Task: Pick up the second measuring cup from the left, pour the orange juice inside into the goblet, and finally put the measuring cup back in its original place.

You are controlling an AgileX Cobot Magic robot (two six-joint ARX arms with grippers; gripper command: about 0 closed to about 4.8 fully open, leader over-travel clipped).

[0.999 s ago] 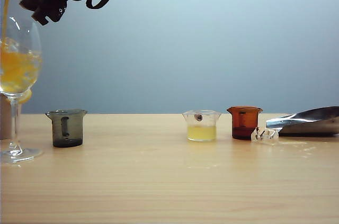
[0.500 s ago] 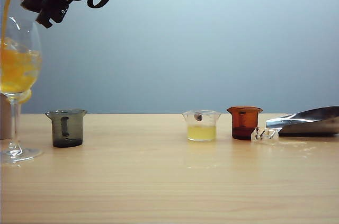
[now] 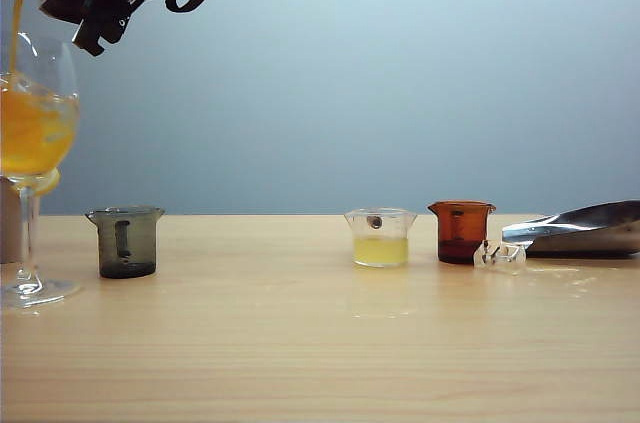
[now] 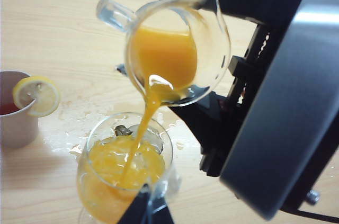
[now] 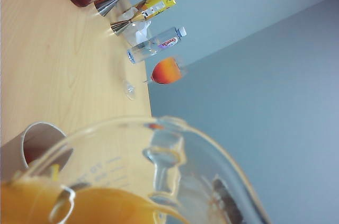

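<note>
Second measuring cup [image 4: 177, 49] tipped lip-down over the goblet [image 3: 35, 158] at the far left of the exterior view, a thin stream of orange juice [image 4: 159, 54] falling from lip into bowl; pour is in progress, juice still pooled in the cup. Right fingers [image 3: 85, 8] pinch the cup: dark jaws pressed on its wall in the left wrist view, cup hanging just ahead of them, goblet mouth directly beneath. To do this well, judgement: keep the lip centred over the bowl, tilt slowly so the stream stays narrow, and watch the level, since the bowl already looks well filled; wet patches on the table [image 3: 300, 343] beside the goblet foot suggest splash is a real risk. Drain fully, level the cup, then return it to the gap between the smoky cup [image 3: 125, 241] and the yellow-liquid cup [image 3: 380, 236]. Left fingers [image 4: 145, 211]: only dark tips at the frame edge, close above the goblet rim; pressed together. Views: exterior alone shows the row of cups and the vacant spot, but crops the pour. Left wrist shows the stream landing, the spill marks, a cup with a lemon slice [image 4: 36, 95]. Right wrist alone shows the cup's inside from behind, plus bottles [image 5: 156, 44] farther along the table.
</note>
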